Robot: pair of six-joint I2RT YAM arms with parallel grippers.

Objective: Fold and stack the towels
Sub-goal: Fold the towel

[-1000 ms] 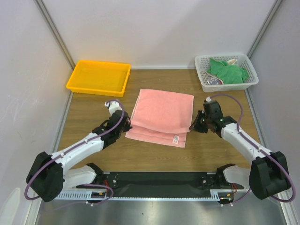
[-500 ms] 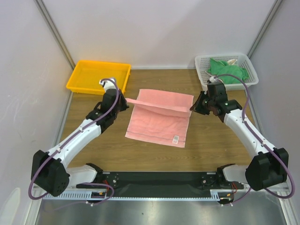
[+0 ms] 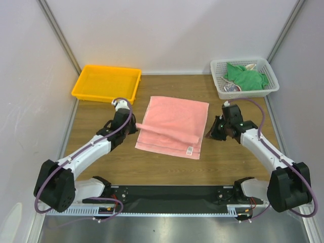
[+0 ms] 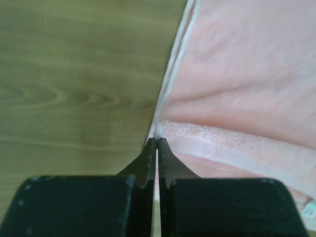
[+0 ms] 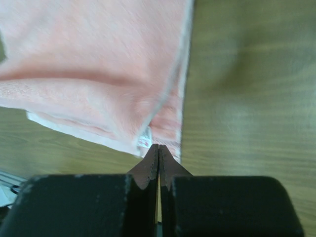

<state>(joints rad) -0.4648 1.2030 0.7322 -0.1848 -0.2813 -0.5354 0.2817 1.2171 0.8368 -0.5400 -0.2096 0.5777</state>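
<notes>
From above, the pink towel (image 3: pixel 172 119) lies in the middle of the table (image 3: pixel 96 114). A small white tag (image 3: pixel 189 150) is at its near right corner, its print too small to read. Bare wood surrounds the towel. The white basket (image 3: pixel 243 93) far right holds the green towel (image 3: pixel 245 76) and the patterned towel (image 3: pixel 232 87); the yellow tray (image 3: pixel 101 97) stands far left.

On the left wrist view, the left gripper (image 4: pixel 157 142) pinches the towel's folded left edge, jaws pressed together.

On the right wrist view, the right gripper (image 5: pixel 158 148) is shut but empty beside the right edge.
</notes>
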